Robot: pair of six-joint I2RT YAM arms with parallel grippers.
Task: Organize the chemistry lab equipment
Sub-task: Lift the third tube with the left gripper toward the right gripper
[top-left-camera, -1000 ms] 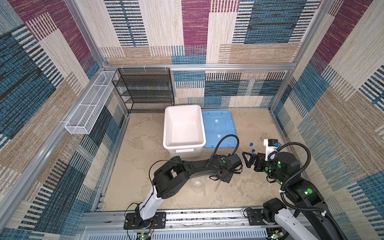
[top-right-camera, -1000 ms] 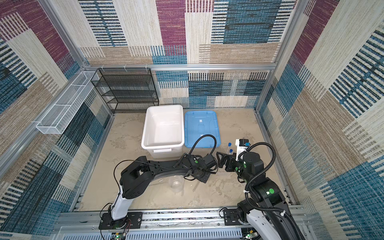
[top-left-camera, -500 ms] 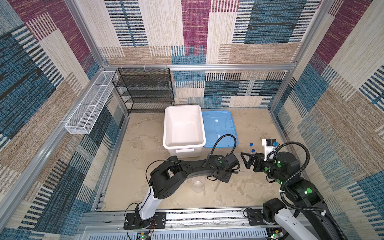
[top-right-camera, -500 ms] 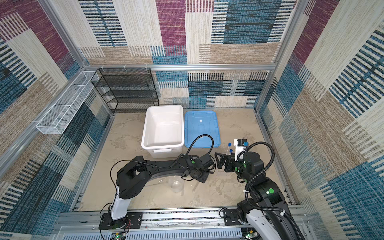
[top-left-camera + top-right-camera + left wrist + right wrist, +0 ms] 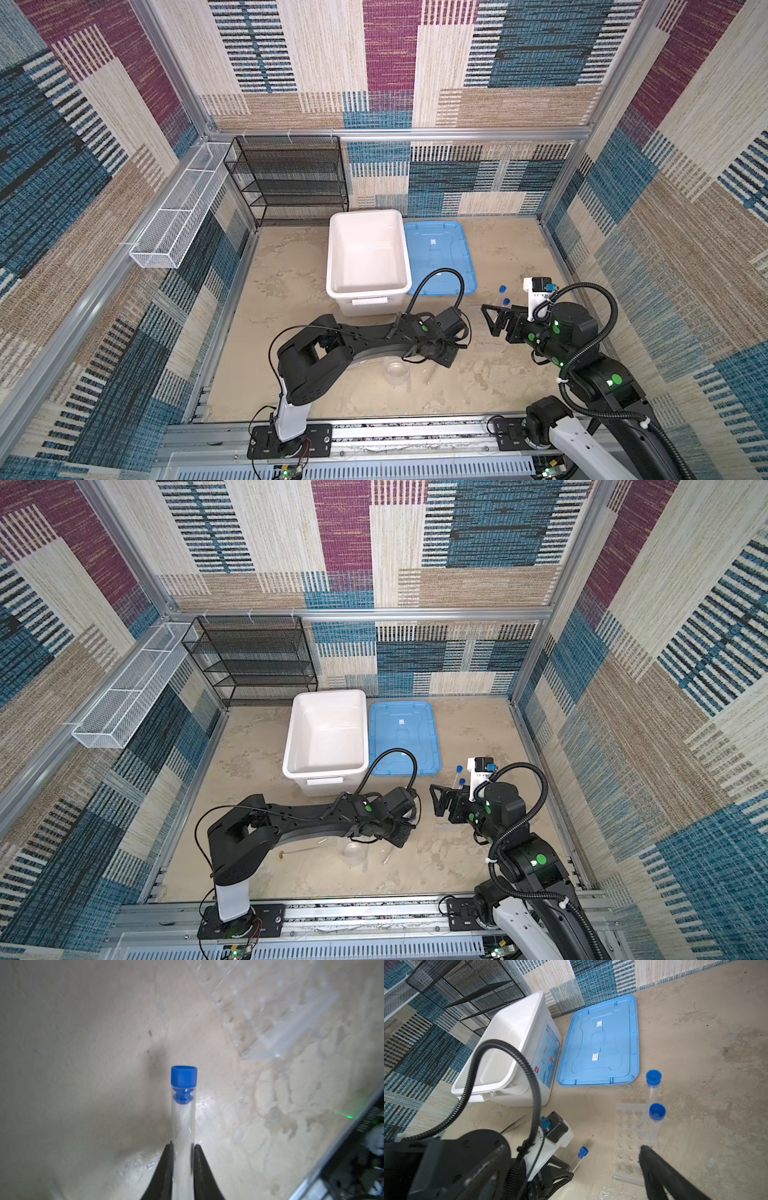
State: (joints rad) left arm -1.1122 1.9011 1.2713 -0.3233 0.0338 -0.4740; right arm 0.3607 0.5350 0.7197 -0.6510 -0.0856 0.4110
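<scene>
My left gripper (image 5: 182, 1149) clamps the third test tube (image 5: 183, 1109); two tubes (image 5: 654, 1109) already stand in the rack (image 5: 629, 1138) (beaker (image 5: 395, 371), tweezers (image 5: 513, 1125) remain); right gripper (image 5: 496, 321) gapes empty.

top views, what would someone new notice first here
The big white bin stands open near the back of the sandy floor, its blue lid lying flat right beside it. In front, the left gripper is shut on a clear blue-capped tube, near a clear rack where two more capped tubes stand upright. The right gripper hangs open by that rack.
</scene>
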